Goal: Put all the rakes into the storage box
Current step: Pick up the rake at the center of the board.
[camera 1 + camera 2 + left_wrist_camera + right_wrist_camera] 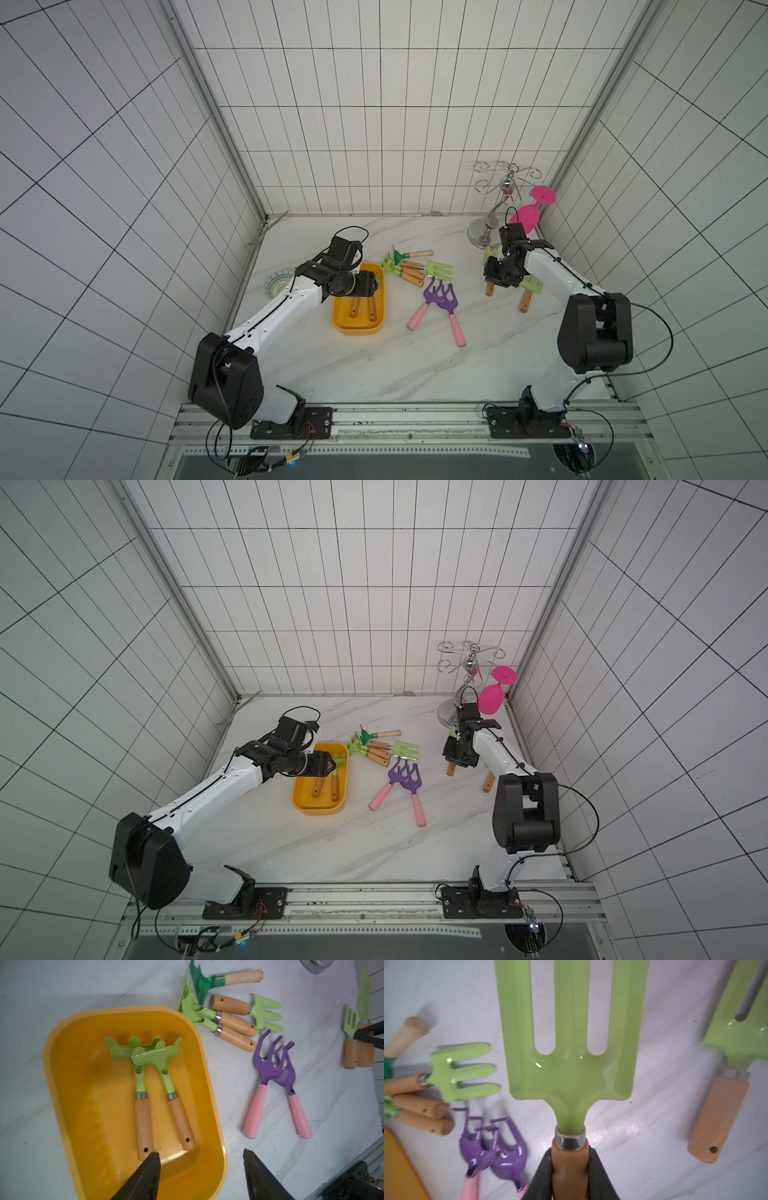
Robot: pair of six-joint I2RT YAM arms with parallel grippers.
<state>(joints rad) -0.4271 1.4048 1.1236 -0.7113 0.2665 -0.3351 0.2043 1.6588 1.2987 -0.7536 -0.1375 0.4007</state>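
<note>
Storage box [70, 1088] with two rakes [154, 1056] inside; left jaws apart, right jaws tight on green fork [571, 1076]

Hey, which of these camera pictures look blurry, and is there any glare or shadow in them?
Right wrist view: the purple tools are smeared and soft, while the green fork is sharp with small glints. Left wrist view: sharp, with a glare patch on the yellow box floor and a soft shadow on the table beside it. Both top views: evenly lit, no blur.
</note>
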